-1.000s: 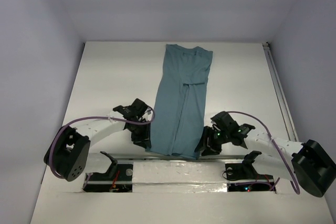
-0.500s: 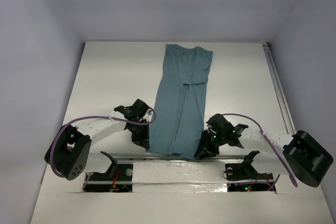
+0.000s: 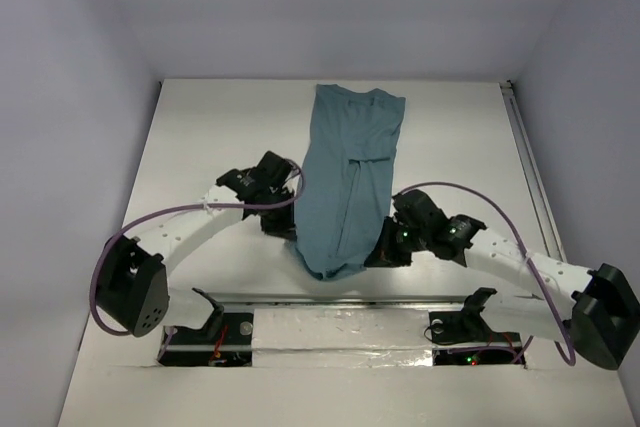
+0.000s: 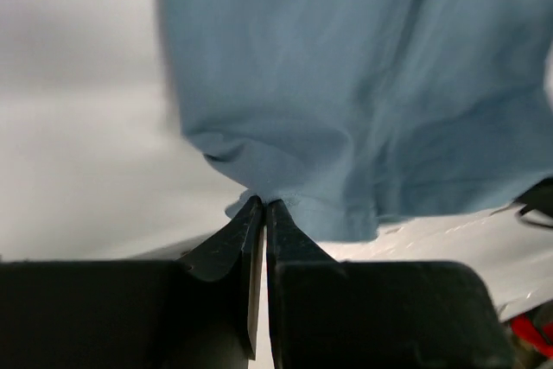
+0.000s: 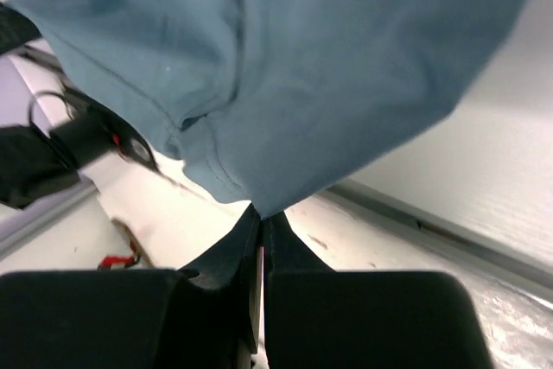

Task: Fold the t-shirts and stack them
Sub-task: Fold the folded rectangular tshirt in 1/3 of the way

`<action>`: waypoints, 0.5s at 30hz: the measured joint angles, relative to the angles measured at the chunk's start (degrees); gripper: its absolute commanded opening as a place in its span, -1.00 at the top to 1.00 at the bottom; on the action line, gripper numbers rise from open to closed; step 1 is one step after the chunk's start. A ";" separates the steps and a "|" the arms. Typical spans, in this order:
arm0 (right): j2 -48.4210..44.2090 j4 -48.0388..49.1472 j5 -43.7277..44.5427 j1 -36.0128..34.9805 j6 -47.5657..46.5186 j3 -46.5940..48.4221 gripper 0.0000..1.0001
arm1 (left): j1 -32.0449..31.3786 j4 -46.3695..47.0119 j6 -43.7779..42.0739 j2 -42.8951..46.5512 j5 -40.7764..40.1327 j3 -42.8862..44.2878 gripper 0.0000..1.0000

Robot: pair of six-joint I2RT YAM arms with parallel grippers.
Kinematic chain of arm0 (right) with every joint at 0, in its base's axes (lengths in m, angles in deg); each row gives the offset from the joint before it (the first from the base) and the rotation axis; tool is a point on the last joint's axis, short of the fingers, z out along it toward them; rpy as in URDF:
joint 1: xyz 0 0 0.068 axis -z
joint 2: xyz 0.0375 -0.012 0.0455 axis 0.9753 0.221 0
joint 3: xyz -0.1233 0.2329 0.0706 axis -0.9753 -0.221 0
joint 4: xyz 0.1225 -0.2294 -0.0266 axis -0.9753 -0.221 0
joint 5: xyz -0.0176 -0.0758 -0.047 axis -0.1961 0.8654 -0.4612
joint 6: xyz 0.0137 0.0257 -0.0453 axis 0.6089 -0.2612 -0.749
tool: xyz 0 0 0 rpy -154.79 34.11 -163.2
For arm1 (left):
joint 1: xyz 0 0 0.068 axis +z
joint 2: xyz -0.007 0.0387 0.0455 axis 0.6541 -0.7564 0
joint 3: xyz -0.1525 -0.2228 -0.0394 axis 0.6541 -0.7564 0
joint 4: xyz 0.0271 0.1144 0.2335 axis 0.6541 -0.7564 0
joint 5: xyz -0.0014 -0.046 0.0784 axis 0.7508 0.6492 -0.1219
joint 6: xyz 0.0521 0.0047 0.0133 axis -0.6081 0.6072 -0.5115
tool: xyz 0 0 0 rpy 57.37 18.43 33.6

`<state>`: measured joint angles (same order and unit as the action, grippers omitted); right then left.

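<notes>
A teal t-shirt (image 3: 348, 162) lies folded lengthwise into a long strip down the middle of the white table (image 3: 200, 147), collar end at the far side. Its near hem is lifted off the table and sags between the two grippers. My left gripper (image 3: 290, 232) is shut on the hem's left corner, and the pinched cloth (image 4: 285, 205) shows at its fingertips (image 4: 252, 213) in the left wrist view. My right gripper (image 3: 378, 252) is shut on the hem's right corner, the t-shirt (image 5: 285, 66) hanging from its tips (image 5: 261, 213) in the right wrist view.
A metal rail (image 3: 530, 177) runs along the table's right edge. The arm bases and their cables (image 3: 220, 327) sit along the near edge, below the lifted hem. Purple-grey walls close in the table on three sides.
Both grippers closed on the near hem corners, then rose and moved toward the far side. The hem left the table's near edge and now hangs bunched between them.
</notes>
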<state>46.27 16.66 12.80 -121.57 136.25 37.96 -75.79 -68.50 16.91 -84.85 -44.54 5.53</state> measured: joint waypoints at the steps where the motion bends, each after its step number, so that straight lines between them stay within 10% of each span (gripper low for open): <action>1: 0.24 -0.57 1.16 0.22 -0.55 1.70 1.00 | 0.07 0.48 -0.07 -0.72 -0.68 2.86 1.00; 15: 9.03 -4.07 8.81 16.92 -13.07 15.30 1.00 | 4.00 4.61 -1.16 -17.09 -7.28 26.53 1.00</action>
<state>55.30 12.60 21.61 -104.65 123.18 53.26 -71.79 -63.88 15.75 -101.94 -51.82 32.06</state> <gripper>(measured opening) 0.023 0.006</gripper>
